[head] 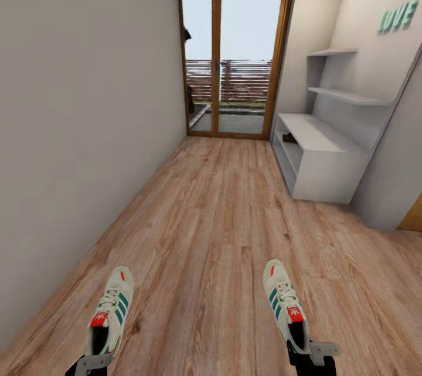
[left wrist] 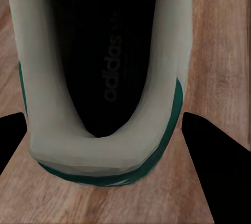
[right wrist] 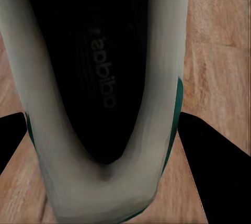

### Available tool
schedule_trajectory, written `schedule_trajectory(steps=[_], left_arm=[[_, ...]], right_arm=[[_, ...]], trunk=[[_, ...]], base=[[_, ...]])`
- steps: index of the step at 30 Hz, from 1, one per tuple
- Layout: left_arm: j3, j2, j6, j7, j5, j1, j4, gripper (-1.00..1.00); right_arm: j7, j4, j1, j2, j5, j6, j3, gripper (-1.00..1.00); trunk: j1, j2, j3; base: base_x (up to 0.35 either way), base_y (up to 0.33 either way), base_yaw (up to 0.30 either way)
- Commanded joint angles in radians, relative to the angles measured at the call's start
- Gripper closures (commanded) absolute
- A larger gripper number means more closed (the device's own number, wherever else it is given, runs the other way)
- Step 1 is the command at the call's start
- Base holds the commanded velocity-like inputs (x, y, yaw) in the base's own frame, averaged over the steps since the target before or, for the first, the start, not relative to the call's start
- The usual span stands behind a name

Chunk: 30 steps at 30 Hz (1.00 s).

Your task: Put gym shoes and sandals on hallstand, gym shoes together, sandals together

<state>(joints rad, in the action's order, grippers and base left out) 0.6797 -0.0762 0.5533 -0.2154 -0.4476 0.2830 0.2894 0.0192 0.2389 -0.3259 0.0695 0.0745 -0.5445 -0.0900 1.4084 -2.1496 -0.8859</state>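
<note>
Head view first, from the left: the left gripper [head: 94, 362] sits at the bottom edge, closed on the heel of the left gym shoe [head: 111, 311], whose toe points away down the corridor floor [head: 217, 218]. The left wrist view looks straight into that shoe's dark opening [left wrist: 104, 67], its pale collar and green trim lying between the two black fingers [left wrist: 214, 166], which press in at either side of the heel. The planks beneath look blurred, so the shoe is probably lifted rather than resting, though I cannot tell for certain.

Further right in the head view, the right gripper [head: 312, 354] grips the heel of the right gym shoe [head: 284, 306] in the same way; the right wrist view shows that shoe's collar [right wrist: 104, 182] pinched between the fingers [right wrist: 209, 166].

Both shoes are likely light, with a padded collar that gives under pressure and a stiffer heel counter below it. Gripping low on the heel across the counter seems soundest; a hold on the soft rim alone could let the toe droop or swing. Both arms are low and near the body, reaching forward side by side.

At far right stands the hallstand [head: 328, 165], well apart from both shoes, with something dark on its lower shelf [head: 289, 138], too small to identify.
</note>
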Motion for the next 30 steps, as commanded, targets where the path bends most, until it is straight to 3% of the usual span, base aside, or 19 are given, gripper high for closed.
schedule_trajectory(steps=[1,30], left_arm=[[0.009,0.000,0.003,-0.008,-0.003,0.001,0.000,1.00],[0.011,-0.001,0.002,-0.007,-0.002,0.001,0.000,1.00]], right_arm=[[0.002,-0.001,-0.001,0.000,0.008,-0.003,-0.005,1.00],[-0.001,-0.001,-0.001,-0.002,0.010,-0.003,-0.004,1.00]], trunk=[[0.000,0.000,0.000],[0.000,0.000,0.001]], base=[[0.072,0.000,-0.174],[0.311,0.000,-0.011]])
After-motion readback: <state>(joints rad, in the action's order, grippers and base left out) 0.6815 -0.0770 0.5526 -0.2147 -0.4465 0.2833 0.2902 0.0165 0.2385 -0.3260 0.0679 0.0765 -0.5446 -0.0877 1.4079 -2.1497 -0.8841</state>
